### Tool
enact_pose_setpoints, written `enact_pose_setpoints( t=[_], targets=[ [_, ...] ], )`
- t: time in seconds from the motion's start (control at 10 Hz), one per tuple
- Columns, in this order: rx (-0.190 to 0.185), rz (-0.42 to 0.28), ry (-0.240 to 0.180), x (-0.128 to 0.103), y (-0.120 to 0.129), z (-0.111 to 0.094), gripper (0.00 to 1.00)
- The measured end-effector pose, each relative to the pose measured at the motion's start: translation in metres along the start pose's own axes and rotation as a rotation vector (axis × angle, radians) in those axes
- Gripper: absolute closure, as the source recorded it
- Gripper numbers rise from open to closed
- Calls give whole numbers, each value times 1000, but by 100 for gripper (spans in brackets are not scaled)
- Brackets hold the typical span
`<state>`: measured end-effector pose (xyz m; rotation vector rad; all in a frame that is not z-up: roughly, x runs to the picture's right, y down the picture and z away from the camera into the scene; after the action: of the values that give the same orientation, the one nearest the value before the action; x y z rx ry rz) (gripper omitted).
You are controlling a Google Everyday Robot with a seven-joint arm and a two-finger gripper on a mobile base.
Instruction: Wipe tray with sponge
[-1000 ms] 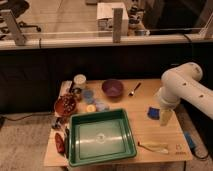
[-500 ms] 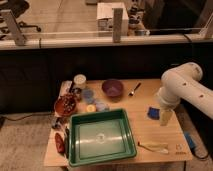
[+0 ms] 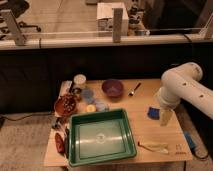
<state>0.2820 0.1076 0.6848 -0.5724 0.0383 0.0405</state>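
Note:
The green tray (image 3: 75, 150) lies at the front left of the wooden table, its inside bare. The bright-blue sponge (image 3: 153, 112) lies on the table to the right of the tray, apart from it. My gripper (image 3: 164, 118) hangs from the white arm just right of the sponge, well above the table.
A purple bowl (image 3: 112, 88), pale-blue discs (image 3: 89, 94), a white cup (image 3: 79, 79) and a brown dish (image 3: 65, 105) sit behind the tray. A brush (image 3: 134, 89) lies at the back. A yellowish scraper (image 3: 153, 147) lies at the front right. A red item (image 3: 59, 142) lies left of the tray.
The arm has not moved. Nothing else has moved either.

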Motion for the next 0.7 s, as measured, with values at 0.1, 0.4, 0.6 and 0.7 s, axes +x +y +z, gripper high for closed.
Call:
enact_pose_setpoints(
  t=[0.1, 0.4, 0.6, 0.7],
  targets=[
    [0, -1, 0, 0, 0, 1, 20],
    [3, -43, -6, -34, 1, 18, 20],
    [3, -57, -8, -46, 2, 25, 20],
    [4, -60, -11, -46, 2, 28, 20]
  ],
)
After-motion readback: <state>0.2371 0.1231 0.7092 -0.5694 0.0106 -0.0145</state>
